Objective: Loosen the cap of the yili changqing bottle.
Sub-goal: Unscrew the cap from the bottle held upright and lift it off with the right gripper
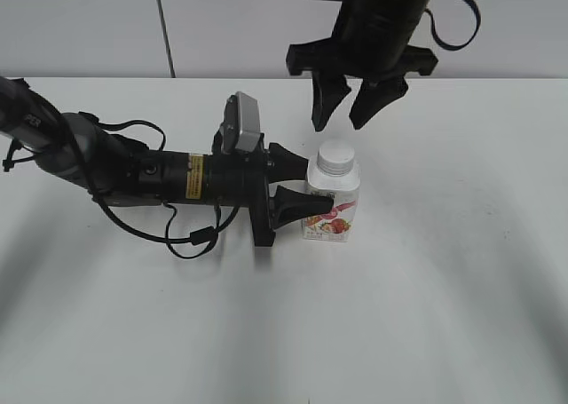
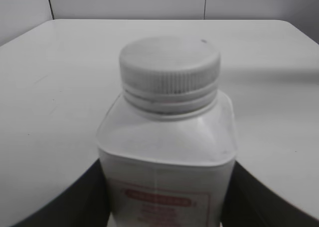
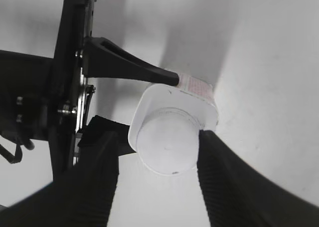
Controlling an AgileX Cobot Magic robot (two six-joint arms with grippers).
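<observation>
Left gripper is held horizontal above the table, fingers clamped on opposite sides of the yili changqing bottle, which stands upright between them. Cap seated on the neck, clear above the left fingers. Right gripper hangs over the cap, fingers spread, not touching it.

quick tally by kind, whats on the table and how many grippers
bottle: 1
cap: 1
grippers: 2, left gripper and right gripper
total: 4
</observation>
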